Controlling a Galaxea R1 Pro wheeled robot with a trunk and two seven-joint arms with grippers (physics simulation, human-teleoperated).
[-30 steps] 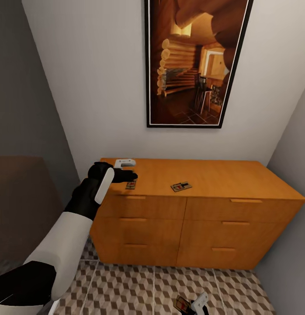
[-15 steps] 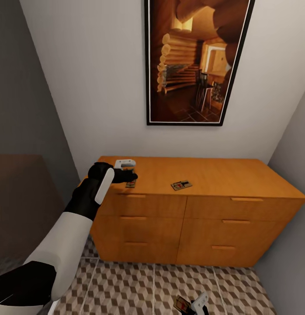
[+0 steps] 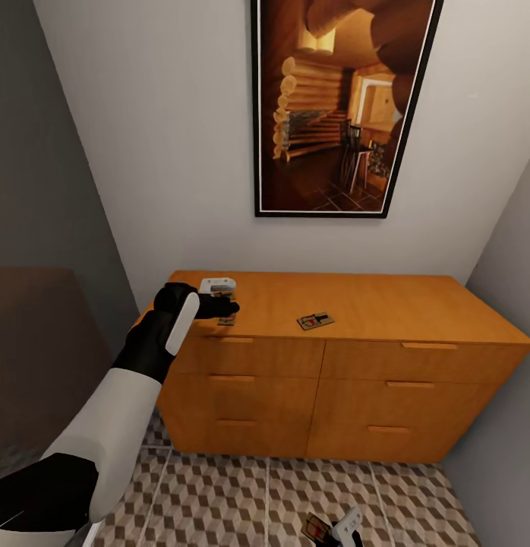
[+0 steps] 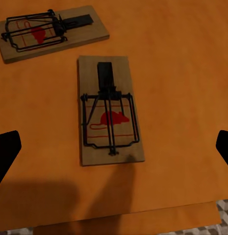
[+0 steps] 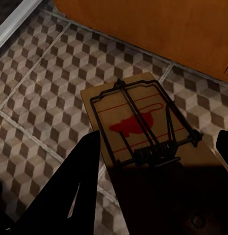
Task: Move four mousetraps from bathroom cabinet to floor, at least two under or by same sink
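Left gripper (image 3: 228, 308), jaws apart, hovers over a mousetrap (image 4: 110, 110) on the cabinet (image 3: 356, 380) top; another mousetrap (image 3: 315, 320) lies right. Right gripper (image 5: 158, 161) clamps a third mousetrap (image 5: 143, 127) above the bathroom floor (image 3: 235, 501). Each bears a red mouse print, no readable text.

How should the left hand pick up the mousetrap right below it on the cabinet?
Probably from straight above, pinching the two long wooden edges of the mousetrap. It lies flat on the cabinet, so only its sides offer a grip, and the wire parts sit on top in the middle. The left gripper hangs open with a finger on each side of it already.
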